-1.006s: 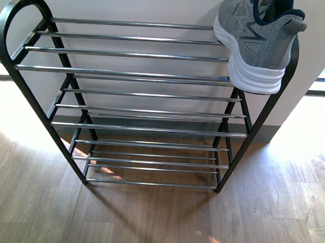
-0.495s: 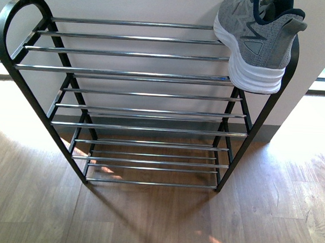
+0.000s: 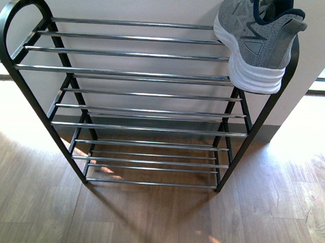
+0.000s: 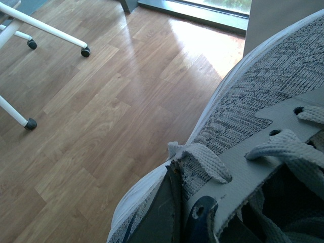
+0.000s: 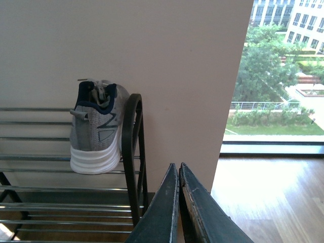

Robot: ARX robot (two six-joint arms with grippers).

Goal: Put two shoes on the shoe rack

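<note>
One grey sneaker [image 3: 259, 39] stands on the top tier of the shoe rack [image 3: 127, 73] at its right end, heel toward me, its white sole resting on the chrome bars. The right wrist view shows this same sneaker [image 5: 96, 131] beside the black side frame [image 5: 132, 152]. A second grey sneaker [image 4: 253, 111] fills the left wrist view, held above the wooden floor. My left gripper [image 4: 177, 172] is shut on its side by the lace eyelets. My right gripper [image 5: 179, 169] is shut and empty, off the rack's right end. Neither arm shows in the front view.
The rack stands against a pale wall on a wooden floor [image 3: 146, 218]. White legs on castors [image 4: 85, 51] stand on the floor in the left wrist view. A window with trees outside [image 5: 273, 76] lies beyond the wall's corner.
</note>
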